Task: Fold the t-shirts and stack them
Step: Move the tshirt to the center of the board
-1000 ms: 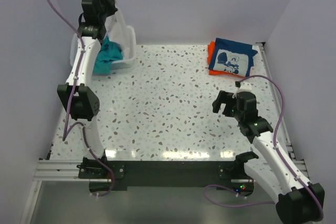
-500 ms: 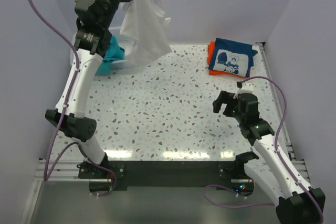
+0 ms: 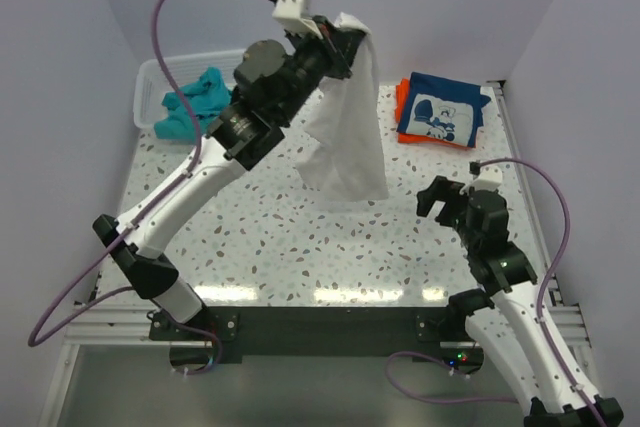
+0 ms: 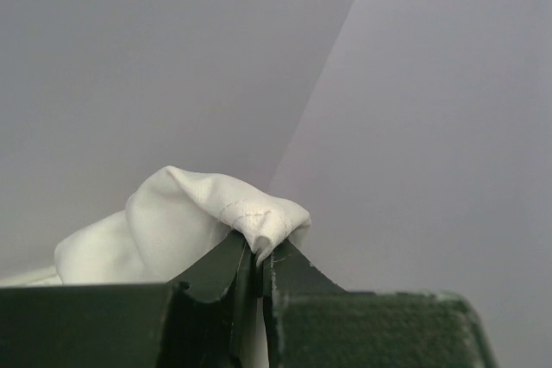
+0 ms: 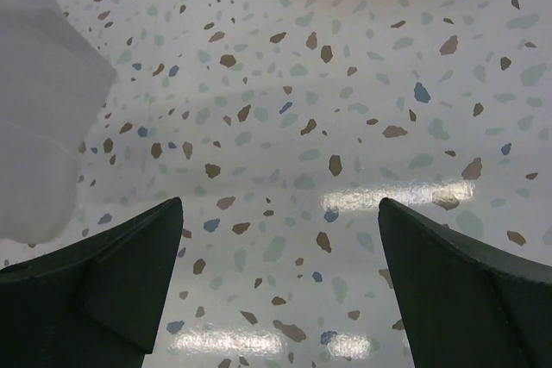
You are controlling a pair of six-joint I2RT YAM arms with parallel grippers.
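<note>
Nearest the bases, the right pincer (image 3: 447,197) hovered low over the speckled counter (image 3: 250,232) with its dark fingers spread wide and nothing between them. In its own wrist view only bare terrazzo-patterned surface showed in the gap. To its left and a little farther out hung the white t-shirt (image 3: 345,137), a thin, limp sheet of plain cloth. Its long axis ran near vertical, gathered narrow at the top and widening to a loose lower hem; whether that hem touched the counter could not be told. The same cloth showed as a pale, slightly see-through drape at the left edge of the right wrist view. That placed the free lower end closer to the right arm than to anything else, so a second grasp, if wanted, would likely fall to that arm reaching leftward. Higher and beyond, the left pincer (image 3: 343,35) was pressed together on a stitched, bunched fold of the shirt, carrying its whole weight. At the far left, a crumpled teal t-shirt (image 3: 195,102) lay in a white mesh basket (image 3: 150,75). At the far right, a folded navy t-shirt (image 3: 440,112) with white print sat flat atop a folded orange t-shirt (image 3: 403,97).
</note>
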